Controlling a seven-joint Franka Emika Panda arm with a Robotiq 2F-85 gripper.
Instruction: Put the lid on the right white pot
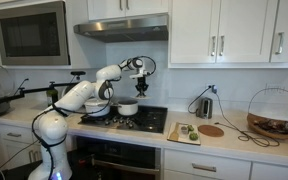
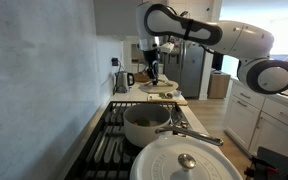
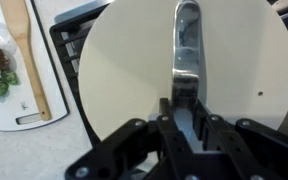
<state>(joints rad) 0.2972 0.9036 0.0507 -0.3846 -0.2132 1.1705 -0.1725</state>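
in the wrist view the lid (image 3: 134, 70) runs off the top edge and hides most of the stove grate (image 3: 66, 45). the end effector (image 3: 187, 108) is cropped at the bottom, and its jaws are too small to read in both exterior views. the lidded foreground pot (image 2: 214, 160) is cut by the frame.

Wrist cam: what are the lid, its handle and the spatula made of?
The lid: pale cream, matte, even surface; likely enamelled metal or ceramic, can't tell which. Its handle: bright grey with reflections, likely polished metal. The spatula: tan, matte, looks like wood.
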